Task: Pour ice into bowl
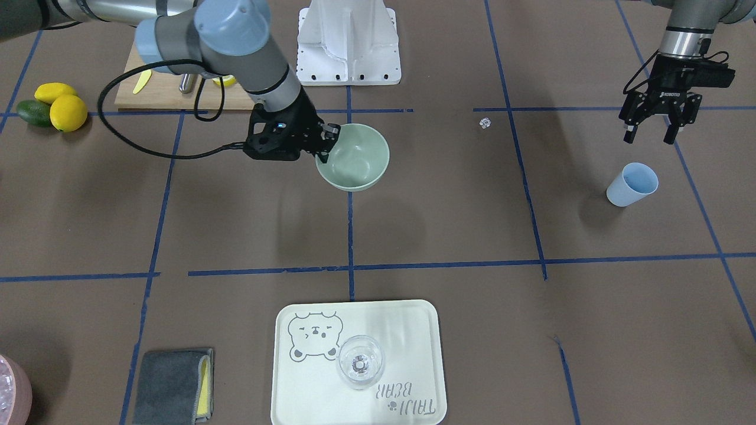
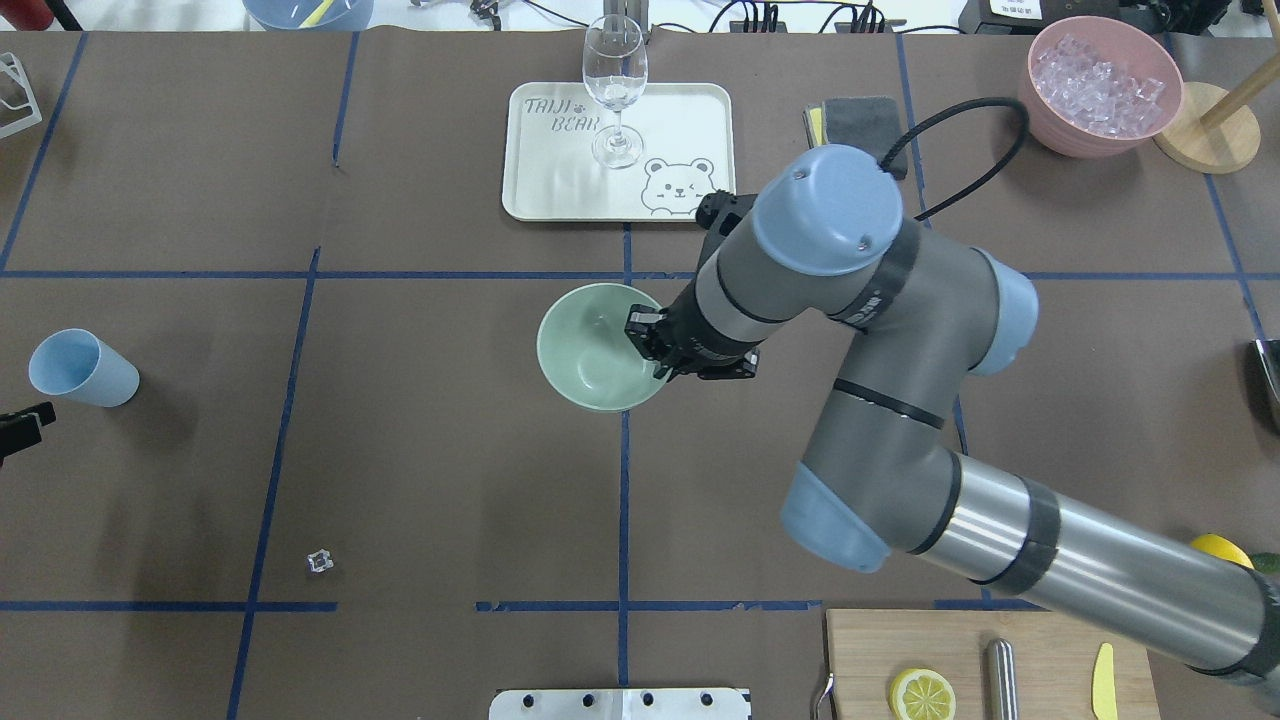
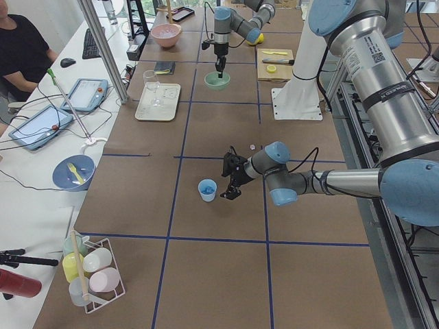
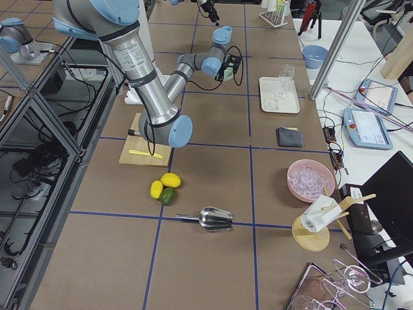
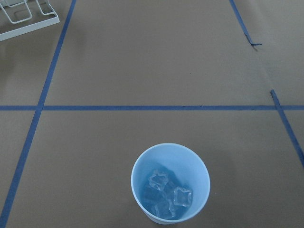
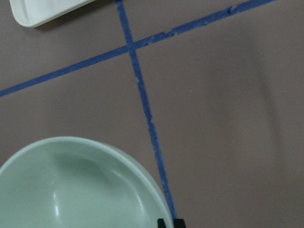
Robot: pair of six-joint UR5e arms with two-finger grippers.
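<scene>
Ice (image 5: 165, 194) lies in the light blue cup (image 1: 632, 184), nine o'clock of the sage-green bowl (image 2: 590, 350) overhead. Left gripper (image 1: 649, 137) gapes empty nearby; right gripper (image 1: 328, 143) pinches the bowl's rim. A clumsy grab could topple the cup.

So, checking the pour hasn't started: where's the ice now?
The ice sits inside the light blue cup, on the table's left side in the overhead view, beside the open left tool, far from the bowl.

Brown table (image 1: 449, 206) gridded in blue tape (image 1: 350, 236) — white desk (image 3: 33, 221) alongside.
</scene>
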